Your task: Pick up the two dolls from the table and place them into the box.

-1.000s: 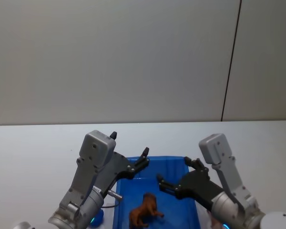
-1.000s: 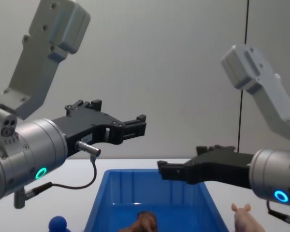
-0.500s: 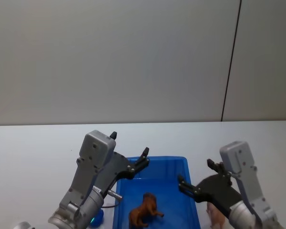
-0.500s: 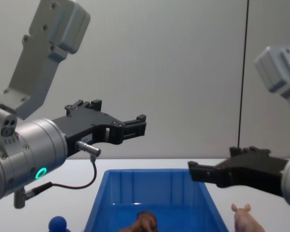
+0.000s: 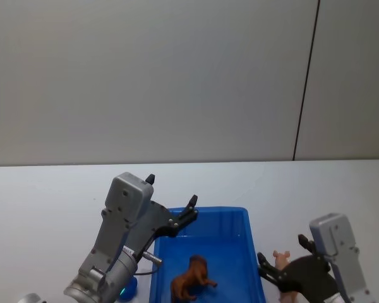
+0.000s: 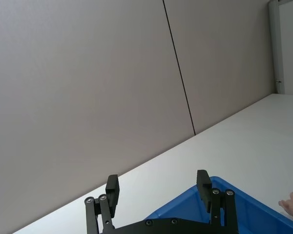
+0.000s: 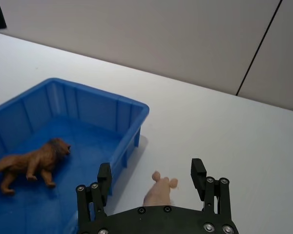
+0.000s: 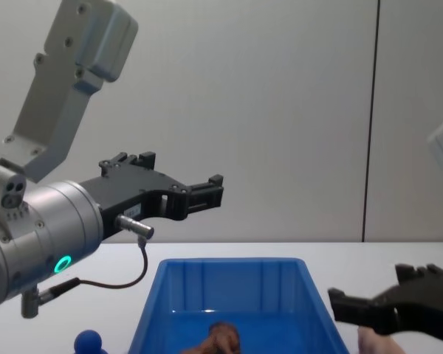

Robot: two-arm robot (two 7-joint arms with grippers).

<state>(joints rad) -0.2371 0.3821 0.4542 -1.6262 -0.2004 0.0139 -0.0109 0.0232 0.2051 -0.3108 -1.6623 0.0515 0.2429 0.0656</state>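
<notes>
1 of 2 done: the brown maned lion toy lies in the bright blue plastic bin, while the right gripper, fingers apart, hovers over the pale pink pig toy and the left gripper idles, fingers apart.

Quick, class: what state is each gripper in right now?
Left gripper: open, empty, high above the box.
Right gripper: open, empty, poised over the pig beside the box.

Inside rectangular blue plastic bin on white tabletop: brown maned lion figurine. Just right of bin: pale pink pig figurine. Left of bin: small blue round-topped object.
</notes>
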